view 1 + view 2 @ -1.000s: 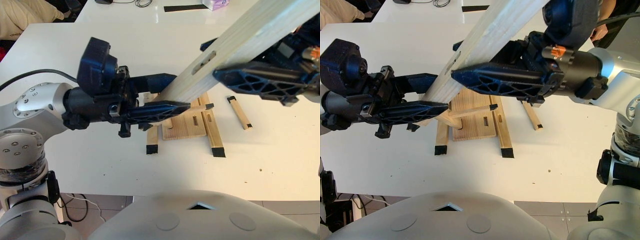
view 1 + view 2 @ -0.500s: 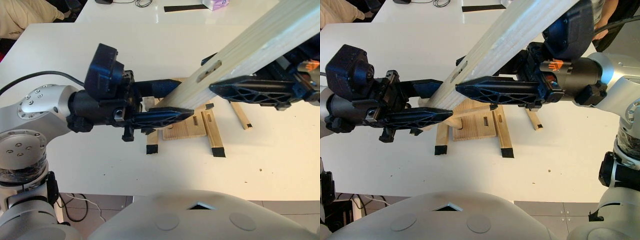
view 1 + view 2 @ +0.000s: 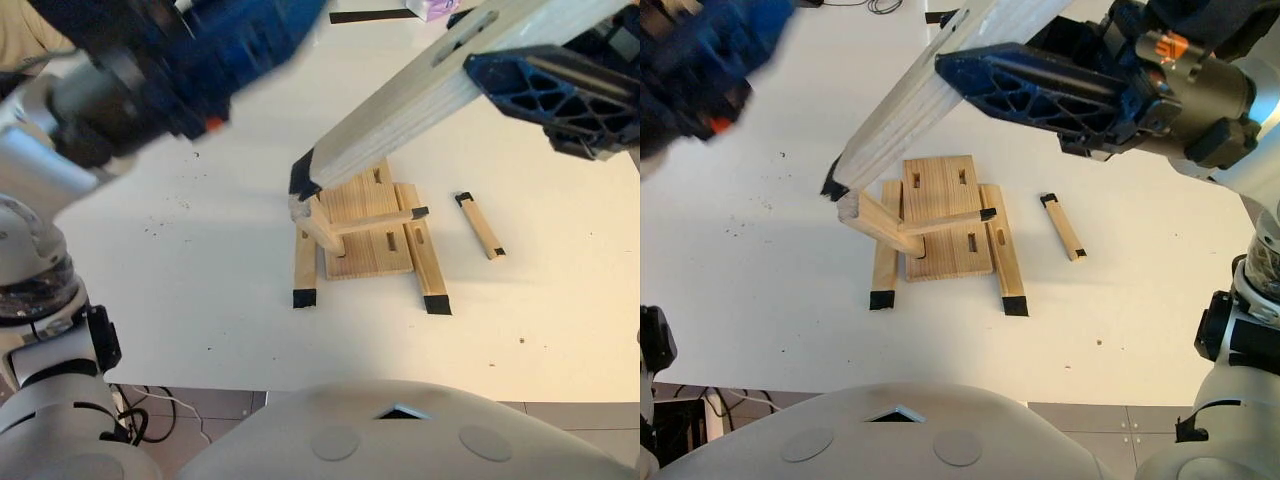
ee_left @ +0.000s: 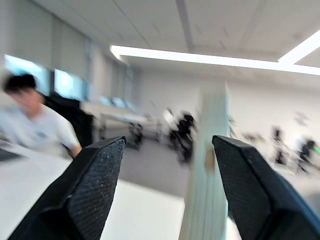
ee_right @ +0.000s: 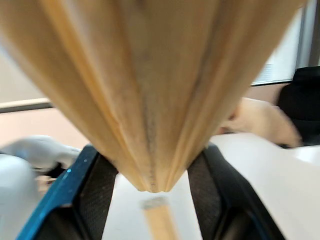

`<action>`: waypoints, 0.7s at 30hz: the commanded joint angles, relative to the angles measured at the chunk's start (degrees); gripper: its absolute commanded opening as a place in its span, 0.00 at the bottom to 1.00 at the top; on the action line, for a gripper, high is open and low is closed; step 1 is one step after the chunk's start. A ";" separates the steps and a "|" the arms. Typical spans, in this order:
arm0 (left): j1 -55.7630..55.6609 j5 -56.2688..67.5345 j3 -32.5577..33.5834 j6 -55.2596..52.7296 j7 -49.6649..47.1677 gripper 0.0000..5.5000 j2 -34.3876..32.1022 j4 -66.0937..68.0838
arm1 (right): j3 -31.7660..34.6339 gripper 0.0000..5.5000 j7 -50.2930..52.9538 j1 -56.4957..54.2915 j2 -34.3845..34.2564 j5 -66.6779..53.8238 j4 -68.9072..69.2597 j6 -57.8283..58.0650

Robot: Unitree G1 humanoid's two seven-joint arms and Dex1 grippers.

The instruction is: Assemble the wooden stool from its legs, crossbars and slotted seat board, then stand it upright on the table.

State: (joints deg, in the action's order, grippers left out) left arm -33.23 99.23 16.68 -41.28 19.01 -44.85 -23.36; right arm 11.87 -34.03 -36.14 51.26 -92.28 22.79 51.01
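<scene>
My right gripper (image 3: 985,58) is shut on a long wooden leg (image 3: 400,115), held slanting high over the table; in the right wrist view the leg (image 5: 145,90) sits between the fingers (image 5: 100,195). Another wooden piece stands up from the seat board near the leg's black-tipped lower end. Below lies the slotted seat board (image 3: 372,258), flat on the table between two legs (image 3: 304,270) (image 3: 428,265), with a thin bar (image 3: 378,217) across it. My left gripper (image 4: 169,141) is open and holds nothing. It shows as a blur (image 3: 235,40) raised at the upper left, clear of the leg.
A loose crossbar (image 3: 479,225) lies on the white table (image 3: 180,290) to the right of the board. A black strip (image 3: 370,15) sits at the table's far edge. A person (image 4: 35,125) sits in the room behind.
My left gripper has left the leg's lower end and swung up and to the left. My right gripper has lifted the leg higher.
</scene>
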 commanded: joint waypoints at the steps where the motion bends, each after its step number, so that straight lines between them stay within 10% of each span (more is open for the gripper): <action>1: -1.68 -3.70 2.39 0.22 -3.12 0.58 -1.54 6.89 | 1.35 0.37 -3.18 -1.36 2.23 11.65 -2.92 -3.29; 12: 28.64 -60.57 -22.92 15.03 19.93 0.58 -11.78 4.83 | -6.15 0.37 -16.74 13.13 1.84 45.97 -3.85 -21.94; 21: 38.54 -78.07 -30.77 23.98 25.39 0.58 -8.94 3.57 | -11.44 0.37 -23.01 27.95 -0.15 60.79 -0.06 -34.73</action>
State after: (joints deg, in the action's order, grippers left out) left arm 4.13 23.88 -13.70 -18.85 43.04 -53.83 -19.40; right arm -1.02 -55.34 -10.32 50.19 -33.29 22.60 18.94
